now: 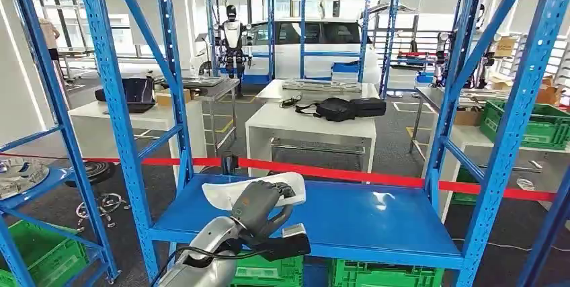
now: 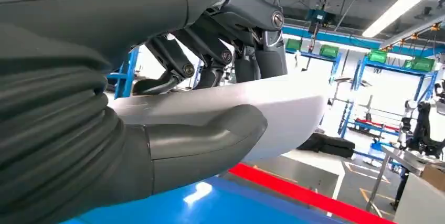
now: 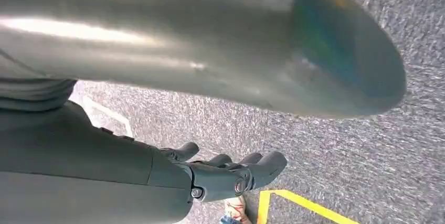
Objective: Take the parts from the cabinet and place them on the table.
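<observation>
Currently the left hand (image 1: pixel 261 199) is on the white part (image 1: pixel 222 193), which is held above the blue shelf (image 1: pixel 363 223) of the blue cabinet (image 1: pixel 114 105), toward the shelf's back-left area near the red tape (image 1: pixel 336 174) stretched behind it. Head view: the hand comes in from below on a silver arm, lies over the right half of the part with dark fingers (image 1: pixel 286 189) draped over its top; the part's left end sticks out free beyond the hand. Left wrist view: white part (image 2: pixel 273 103) sits between the thick grey thumb (image 2: pixel 210 137) underneath and the dark fingers (image 2: pixel 252 59) on the upper face, so the left hand (image 2: pixel 173 108) is clamped on the part, thumb and fingers touching it from opposite sides. Blue shelf (image 2: pixel 225 203) shows just under the thumb; the part is lifted off the shelf. Right hand (image 3: pixel 225 174) hangs over grey floor (image 3: pixel 367 145) with a yellow line (image 3: pixel 304 205), fingers close together and slightly curled, nothing in them. Beyond the cabinet stands a white table (image 1: pixel 309 129) with a black bag (image 1: pixel 339 108) on it, well apart from the part. Green crates (image 1: pixel 376 275) sit under the shelf.
</observation>
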Robot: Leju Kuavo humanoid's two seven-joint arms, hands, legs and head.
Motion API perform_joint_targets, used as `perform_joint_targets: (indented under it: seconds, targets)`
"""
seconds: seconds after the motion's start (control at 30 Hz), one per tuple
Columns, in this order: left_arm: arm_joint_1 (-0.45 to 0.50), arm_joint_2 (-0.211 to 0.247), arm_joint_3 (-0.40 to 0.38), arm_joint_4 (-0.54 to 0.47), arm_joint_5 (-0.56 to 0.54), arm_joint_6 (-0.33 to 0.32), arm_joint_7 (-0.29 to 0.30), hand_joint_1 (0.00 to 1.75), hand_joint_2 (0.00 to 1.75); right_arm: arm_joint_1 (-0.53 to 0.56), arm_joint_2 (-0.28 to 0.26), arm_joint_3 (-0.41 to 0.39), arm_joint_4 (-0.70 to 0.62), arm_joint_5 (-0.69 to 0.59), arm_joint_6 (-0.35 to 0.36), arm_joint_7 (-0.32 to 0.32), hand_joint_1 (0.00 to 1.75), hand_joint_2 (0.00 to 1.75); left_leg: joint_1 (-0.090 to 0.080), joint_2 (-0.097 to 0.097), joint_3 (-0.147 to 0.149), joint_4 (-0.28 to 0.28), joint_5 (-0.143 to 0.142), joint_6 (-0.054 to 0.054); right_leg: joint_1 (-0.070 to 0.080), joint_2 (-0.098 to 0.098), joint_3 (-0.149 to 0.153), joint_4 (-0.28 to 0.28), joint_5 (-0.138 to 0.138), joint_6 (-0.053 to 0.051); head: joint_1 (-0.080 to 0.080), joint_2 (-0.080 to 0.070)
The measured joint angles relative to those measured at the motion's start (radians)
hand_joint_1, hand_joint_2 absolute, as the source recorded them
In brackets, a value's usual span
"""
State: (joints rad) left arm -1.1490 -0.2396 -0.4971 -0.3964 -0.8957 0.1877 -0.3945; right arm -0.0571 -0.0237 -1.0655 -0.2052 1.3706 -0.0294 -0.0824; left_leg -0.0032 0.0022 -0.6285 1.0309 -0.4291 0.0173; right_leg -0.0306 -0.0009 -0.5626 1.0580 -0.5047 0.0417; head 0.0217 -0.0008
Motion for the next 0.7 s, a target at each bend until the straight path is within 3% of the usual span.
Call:
perform_joint_targets:
  seconds: [0.03, 0.07, 0.1, 0.17, 0.2, 0.23, 0.3, 0.33, 0.37, 0.4, 0.43, 0.5, 0.53, 0.57, 0.67, 0.7]
  targets:
    - [-0.001, 0.003, 0.000, -0.002, 0.001, 0.000, 0.002, 1.71, 1.75, -0.003, 0.001, 0.000, 0.000, 0.001, 0.003, -0.002, 0.00, 0.00, -0.005, -0.001, -0.010, 0.003, 0.004, -0.007, 0.008, 0.004, 0.010, -0.011, -0.010, -0.010, 0.001, 0.000]
    - [-0.001, 0.006, 0.000, -0.001, 0.002, -0.001, 0.002, 1.71, 1.75, -0.001, 0.002, 0.000, 0.000, 0.005, 0.003, -0.003, 0.00, 0.00, -0.006, -0.001, -0.008, 0.004, 0.007, -0.012, 0.010, 0.008, -0.002, -0.003, 0.005, -0.024, -0.001, 0.000]
    - [-0.003, 0.010, 0.000, -0.002, 0.002, -0.001, 0.000, 1.71, 1.75, -0.002, 0.002, 0.000, 0.000, 0.009, 0.004, -0.005, 0.00, 0.00, -0.007, -0.002, -0.012, 0.008, 0.011, -0.017, 0.009, 0.008, -0.002, -0.015, -0.005, -0.030, -0.001, 0.000]
    - [-0.004, 0.025, 0.000, -0.002, 0.008, -0.006, -0.006, 1.71, 1.75, -0.003, 0.003, 0.000, 0.000, 0.019, 0.003, -0.011, 0.00, 0.00, -0.007, 0.000, -0.018, 0.003, 0.022, -0.030, 0.003, 0.008, -0.014, -0.015, 0.008, -0.047, -0.002, 0.000]
    - [-0.004, 0.036, 0.000, -0.001, 0.012, -0.008, -0.010, 1.71, 1.75, -0.005, 0.004, 0.000, 0.000, 0.022, 0.003, -0.014, 0.00, 0.00, -0.004, -0.003, -0.028, 0.017, 0.002, -0.036, 0.003, 0.004, -0.018, -0.016, 0.016, -0.055, -0.001, 0.000]
    - [-0.005, 0.044, 0.000, -0.002, 0.018, -0.009, -0.012, 1.71, 1.75, -0.006, 0.004, 0.000, 0.000, 0.024, 0.002, -0.017, 0.00, 0.00, -0.004, -0.003, -0.044, 0.058, -0.047, -0.042, 0.003, 0.004, -0.028, -0.016, 0.025, -0.064, -0.004, 0.000]
    - [-0.004, 0.058, 0.000, -0.001, 0.019, -0.010, -0.019, 1.71, 1.75, -0.007, 0.004, 0.000, 0.000, 0.031, 0.001, -0.021, 0.00, 0.00, -0.001, -0.002, -0.092, 0.207, -0.148, -0.050, 0.004, 0.003, -0.050, -0.016, 0.043, -0.068, -0.005, 0.000]
    - [-0.003, 0.061, 0.000, 0.000, 0.020, -0.010, -0.020, 1.71, 1.75, -0.007, 0.004, 0.000, 0.000, 0.032, 0.001, -0.021, 0.00, 0.00, -0.001, -0.002, -0.110, 0.275, -0.179, -0.051, 0.005, 0.003, -0.062, -0.016, 0.052, -0.069, -0.005, 0.000]
    - [-0.002, 0.068, 0.000, 0.001, 0.021, -0.010, -0.021, 1.71, 1.75, -0.007, 0.004, 0.000, 0.000, 0.033, 0.002, -0.022, 0.00, 0.00, -0.001, -0.002, -0.115, 0.315, -0.188, -0.051, 0.006, 0.003, -0.074, -0.016, 0.061, -0.069, -0.005, 0.000]
    - [0.000, 0.071, 0.000, 0.002, 0.022, -0.010, -0.022, 1.71, 1.75, -0.007, 0.004, 0.000, 0.000, 0.033, 0.002, -0.022, 0.00, 0.00, -0.001, -0.003, -0.096, 0.307, -0.171, -0.048, 0.007, 0.003, -0.086, -0.016, 0.070, -0.068, -0.005, 0.000]
    - [0.000, 0.073, 0.000, 0.002, 0.022, -0.010, -0.021, 1.71, 1.75, -0.007, 0.004, 0.000, 0.000, 0.033, 0.002, -0.022, 0.00, 0.00, -0.001, -0.003, -0.055, 0.256, -0.139, -0.042, 0.009, 0.003, -0.096, -0.015, 0.079, -0.067, -0.005, 0.000]
    - [-0.002, 0.076, 0.000, 0.000, 0.023, -0.010, -0.022, 1.71, 1.75, -0.007, 0.004, 0.000, 0.000, 0.033, 0.002, -0.022, 0.00, 0.00, -0.008, -0.004, 0.067, 0.078, -0.093, -0.022, 0.013, 0.003, -0.109, -0.015, 0.095, -0.064, -0.005, 0.000]
    - [-0.002, 0.076, 0.000, -0.004, 0.023, -0.011, -0.023, 1.71, 1.75, -0.007, 0.008, 0.000, 0.000, 0.033, 0.002, -0.022, 0.00, 0.00, -0.011, -0.004, 0.113, 0.004, -0.118, -0.010, 0.014, 0.003, -0.113, -0.015, 0.101, -0.059, -0.005, 0.000]
    - [-0.002, 0.076, 0.000, -0.006, 0.024, -0.011, -0.026, 1.71, 1.75, -0.007, 0.008, 0.000, 0.000, 0.033, 0.002, -0.022, 0.00, 0.00, -0.014, 0.000, 0.120, -0.001, -0.106, -0.018, 0.012, 0.002, -0.114, -0.019, 0.110, -0.051, -0.004, 0.000]
    - [-0.004, 0.077, 0.000, -0.005, 0.025, -0.014, -0.027, 1.71, 1.75, -0.009, 0.010, 0.000, 0.000, 0.035, 0.004, -0.020, 0.00, 0.00, -0.020, -0.001, 0.102, -0.016, -0.093, 0.001, 0.008, 0.001, -0.112, -0.035, 0.133, -0.029, -0.006, 0.000]
    - [-0.005, 0.076, 0.000, -0.005, 0.024, -0.016, -0.027, 1.71, 1.75, -0.009, 0.011, 0.000, 0.000, 0.035, 0.005, -0.019, 0.00, 0.00, -0.009, 0.004, 0.109, -0.032, -0.069, 0.010, 0.006, 0.001, -0.118, -0.030, 0.127, -0.024, -0.006, 0.000]
